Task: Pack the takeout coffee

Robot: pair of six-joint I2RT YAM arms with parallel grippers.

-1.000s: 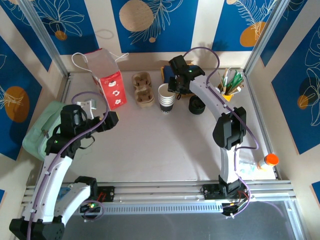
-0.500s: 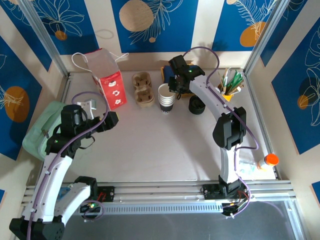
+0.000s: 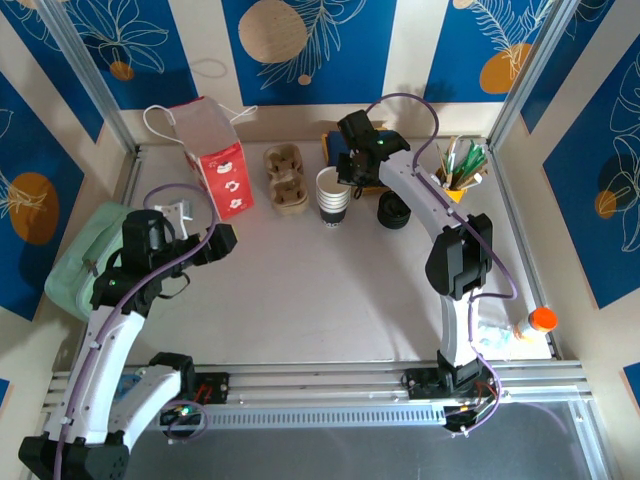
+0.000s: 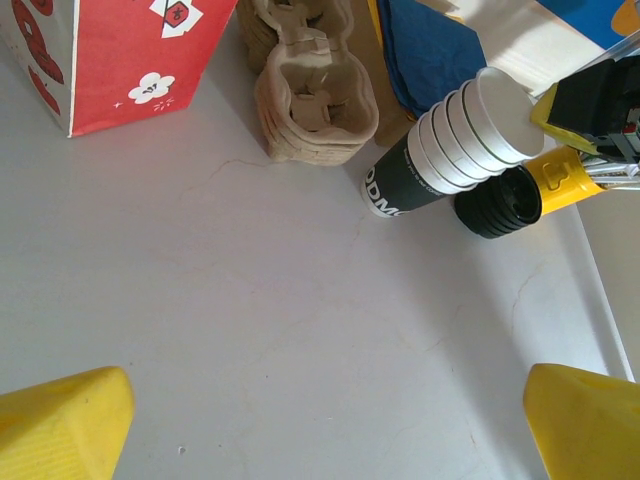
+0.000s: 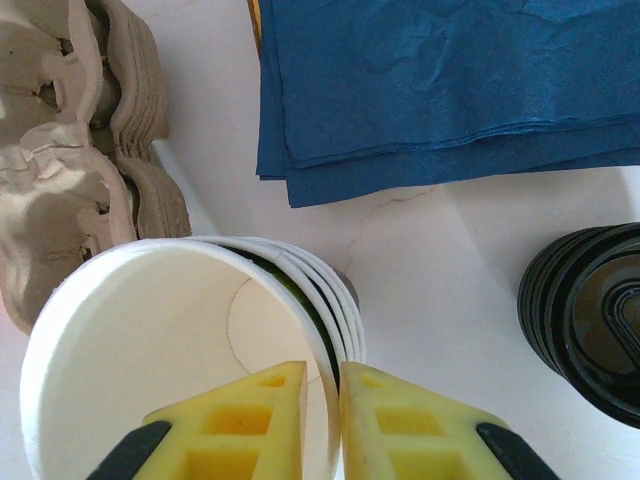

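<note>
Mint-green bag [image 3: 82,258] sits far left of the cup stack [image 3: 332,202], by the left edge of the surface [image 3: 320,290]. Left claw [image 4: 325,430] hangs over bare surface, near-left of the stack, fingers wide apart, nothing in it. Red paper bag [image 3: 222,172] with white flowers stands upright, left of the stack at the back. Pile of brown pulp cup carriers [image 3: 285,182] is just left of the stack, close against it. The stack is nested paper cups with dark sides, white lettering and white rims. Top cup [image 5: 130,330] is open, white inside, no lid on. Right claw [image 5: 322,382] is closing on the top cup's rim, one finger inside, one outside. Blue napkins [image 5: 450,70] lie just behind the stack. Black lids [image 5: 590,310], stacked, are just right of it, apart. Yellow cup of sticks and straws [image 3: 458,172] is further right. Orange-capped item [image 3: 537,321] lies far right, near edge.
</note>
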